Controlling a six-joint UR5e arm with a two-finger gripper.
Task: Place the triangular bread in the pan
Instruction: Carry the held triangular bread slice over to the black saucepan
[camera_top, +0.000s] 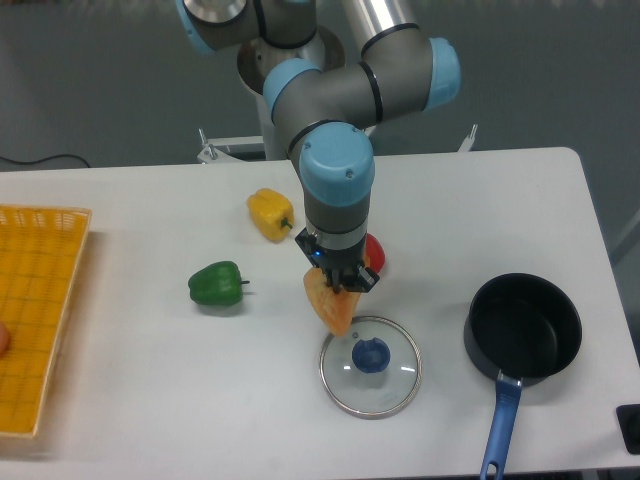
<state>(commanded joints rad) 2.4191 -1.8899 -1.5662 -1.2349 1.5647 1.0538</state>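
Orange bread (331, 304) hangs clamped in the tool (340, 283) just above the glass lid's (371, 364) left rim, with the empty pan (523, 328) to the right and red (374, 251), yellow (270, 213) and green peppers (217, 284) nearby on the bench (150, 400).

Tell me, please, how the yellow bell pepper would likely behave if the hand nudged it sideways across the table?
The yellow bell pepper lies on its side, rounded and lobed, so it would probably roll or wobble rather than slide straight. Its glossy skin suggests smooth toy plastic, likely light and a bit slippery. The stem end may make it veer off course.
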